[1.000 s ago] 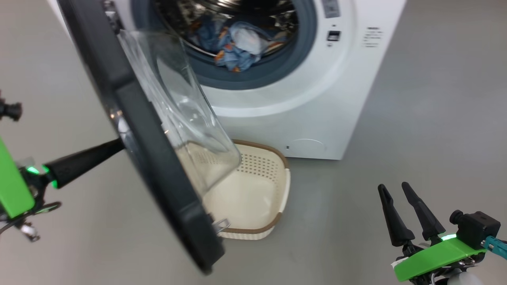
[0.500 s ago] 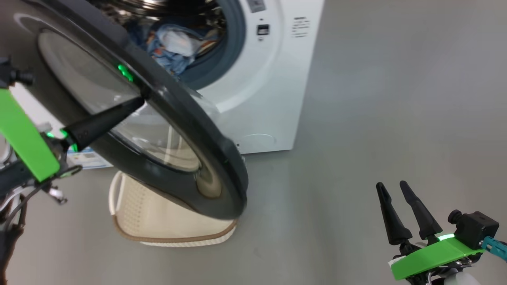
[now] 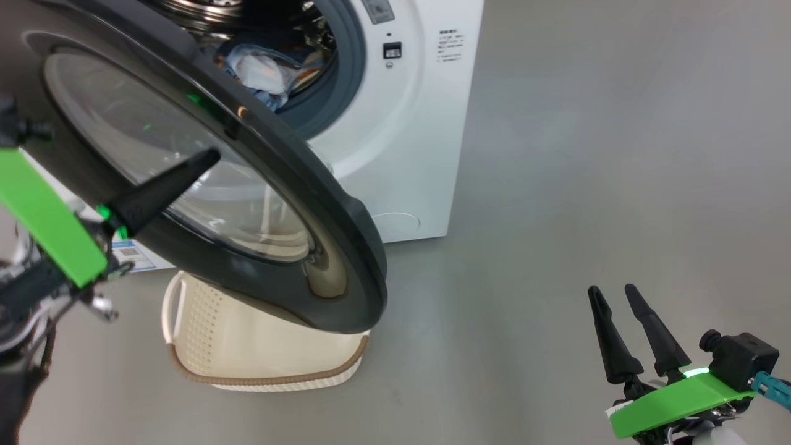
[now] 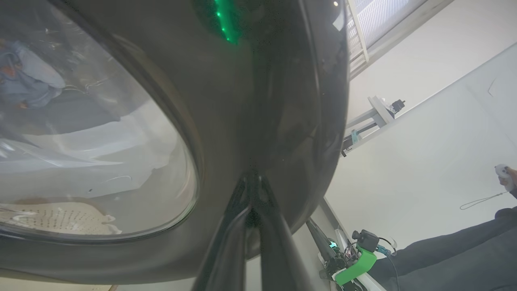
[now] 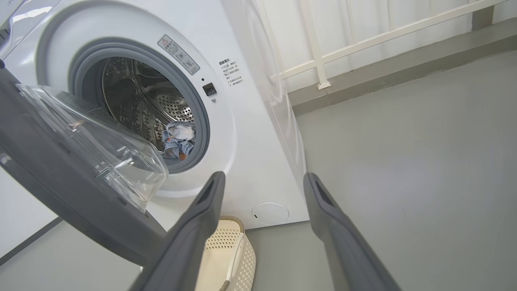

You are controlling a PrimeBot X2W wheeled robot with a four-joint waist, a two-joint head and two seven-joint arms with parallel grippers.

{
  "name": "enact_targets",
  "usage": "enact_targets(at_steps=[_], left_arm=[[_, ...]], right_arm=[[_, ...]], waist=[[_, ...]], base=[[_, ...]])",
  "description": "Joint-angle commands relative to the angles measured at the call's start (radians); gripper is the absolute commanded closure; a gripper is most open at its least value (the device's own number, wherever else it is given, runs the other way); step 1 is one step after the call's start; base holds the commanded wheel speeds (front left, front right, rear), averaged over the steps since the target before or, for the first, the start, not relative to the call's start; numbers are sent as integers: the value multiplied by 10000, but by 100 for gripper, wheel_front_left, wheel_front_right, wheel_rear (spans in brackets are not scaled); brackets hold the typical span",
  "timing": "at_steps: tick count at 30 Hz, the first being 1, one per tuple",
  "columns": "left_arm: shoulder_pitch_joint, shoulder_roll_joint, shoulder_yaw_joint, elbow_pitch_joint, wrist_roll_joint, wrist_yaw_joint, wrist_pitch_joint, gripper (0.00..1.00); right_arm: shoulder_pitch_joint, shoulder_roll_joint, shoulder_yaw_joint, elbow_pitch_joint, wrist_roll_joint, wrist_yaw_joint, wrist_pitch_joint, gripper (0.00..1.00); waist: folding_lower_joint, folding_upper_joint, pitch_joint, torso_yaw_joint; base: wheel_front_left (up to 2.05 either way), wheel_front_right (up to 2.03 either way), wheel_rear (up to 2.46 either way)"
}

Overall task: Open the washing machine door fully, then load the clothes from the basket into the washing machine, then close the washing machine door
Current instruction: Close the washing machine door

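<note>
1. Left hand [image 3: 207,161] is pinched shut on nothing, tips just off the outer face of the washing machine door [image 3: 346,247]. We read it as just after a closing push.
2. Clothes [image 3: 259,65] lie in the drum [image 5: 133,93] of the washing machine [image 3: 408,142]. The basket [image 3: 247,346] sits on the floor [image 3: 556,185] under the door.
3. Door is half-swung, outer face toward us, glass bulge [image 5: 101,137] toward the drum. It's round, so no long axis.
4. Right hand [image 3: 612,290] is spread open, idle, well clear.

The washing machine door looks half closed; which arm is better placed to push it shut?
Left. The left pincer, shut, is just off the black outer face of the washing machine door. The right pincer stands open, far off to the side.
</note>
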Motion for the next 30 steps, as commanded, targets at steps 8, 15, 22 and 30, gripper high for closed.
enact_targets(at_steps=[8, 15, 22, 30], left_arm=[[1743, 943, 597, -309, 69, -31, -1315, 100], [3397, 1114, 460, -16, 410, -31, -3038, 33], [4477, 1101, 48, 492, 637, -31, -5124, 0], [5026, 1415, -1118, 1415, 1661, -31, -7706, 0]], right_arm=[[170, -253, 204, -221, -108, 16, -49, 0], [295, -404, 229, -213, -100, 16, -49, 0], [368, -535, 193, -208, -96, 16, -49, 0], [463, -741, 215, -160, -51, 16, -49, 0]], waist=[[0, -1, -282, 641], [0, -1, -426, 979], [0, -1, -491, 1166], [0, -1, -628, 1102]], base=[[0, 0, 0], [0, 0, 0], [0, 0, 0], [0, 0, 0]])
